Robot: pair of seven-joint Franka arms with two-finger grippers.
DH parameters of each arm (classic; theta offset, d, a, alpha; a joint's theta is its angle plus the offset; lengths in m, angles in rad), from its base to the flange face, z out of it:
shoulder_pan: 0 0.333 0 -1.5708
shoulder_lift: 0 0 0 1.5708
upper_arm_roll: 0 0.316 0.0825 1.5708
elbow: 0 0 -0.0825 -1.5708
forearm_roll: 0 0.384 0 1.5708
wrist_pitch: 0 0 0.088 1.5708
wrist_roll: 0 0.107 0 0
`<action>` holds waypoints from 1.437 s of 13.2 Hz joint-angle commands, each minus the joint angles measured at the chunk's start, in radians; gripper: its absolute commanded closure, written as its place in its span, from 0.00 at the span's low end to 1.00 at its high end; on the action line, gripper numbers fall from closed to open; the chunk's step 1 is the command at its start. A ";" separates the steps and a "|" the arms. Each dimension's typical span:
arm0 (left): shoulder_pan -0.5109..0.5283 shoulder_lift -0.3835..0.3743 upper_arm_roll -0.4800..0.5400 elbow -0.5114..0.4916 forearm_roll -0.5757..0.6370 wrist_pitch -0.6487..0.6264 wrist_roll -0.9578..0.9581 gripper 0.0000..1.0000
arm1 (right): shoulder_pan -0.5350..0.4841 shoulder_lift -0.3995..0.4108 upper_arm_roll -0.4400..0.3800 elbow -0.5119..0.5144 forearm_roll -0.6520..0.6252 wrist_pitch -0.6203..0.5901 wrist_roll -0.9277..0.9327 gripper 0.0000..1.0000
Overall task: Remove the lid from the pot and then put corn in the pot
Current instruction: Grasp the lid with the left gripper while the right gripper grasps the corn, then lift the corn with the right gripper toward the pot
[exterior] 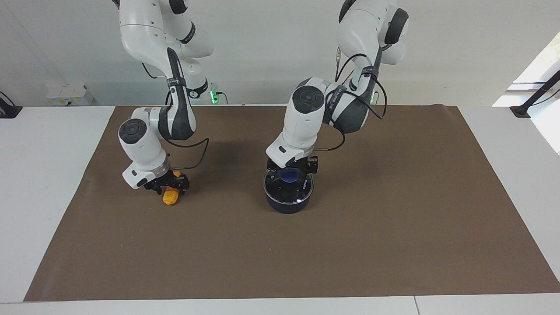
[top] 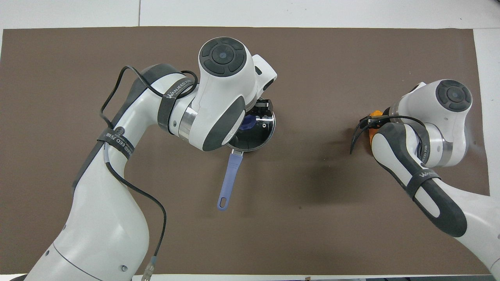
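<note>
- Your left hand sits low over the pot, right at the blue knob of the lid. Its fingers reach down on either side of the knob, but you cannot tell from either view whether they have closed on it.
- The lid rests flat on the pot, rim to rim, so the first step is not yet done. From this hand the knob lies straight below, which suggests the lift wants to go straight up.
- The pot stands about mid-counter. Its long handle points back toward the robots, clear of where the lid would travel.
- Your right hand is down at the counter toward the right arm's end, with its fingers around the upper part of the corn. They are only starting to close on the cob, though the overhead view hides most of it under the wrist.
- The corn's long axis runs roughly toward and away from the robots, and its lower end looks to be touching the counter.
- The relation to watch: the corn lies well apart from the pot, sideways along the counter, at about the same distance from the robots. The right arm is plainly the nearer one for the cob, the left for the lid.
- Judged from this, the corn's path to the pot runs straight toward the left arm, so the lid and that hand need to be out of the way first.
</note>
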 commanded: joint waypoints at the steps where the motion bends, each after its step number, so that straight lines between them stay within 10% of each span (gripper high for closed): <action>1: -0.016 -0.017 0.018 -0.055 0.022 0.061 -0.034 0.00 | -0.009 -0.005 0.005 -0.016 0.016 0.010 -0.036 0.16; 7: -0.016 -0.029 0.018 -0.094 0.020 0.092 -0.049 0.00 | -0.007 0.003 0.005 -0.018 0.016 0.011 -0.043 0.39; 11: -0.026 -0.037 0.018 -0.098 0.020 0.066 -0.071 0.00 | 0.000 0.004 0.005 -0.015 0.016 0.008 -0.045 1.00; 19: -0.024 -0.040 0.016 -0.097 0.019 0.031 -0.069 0.01 | 0.065 -0.014 0.021 0.282 0.032 -0.379 -0.013 1.00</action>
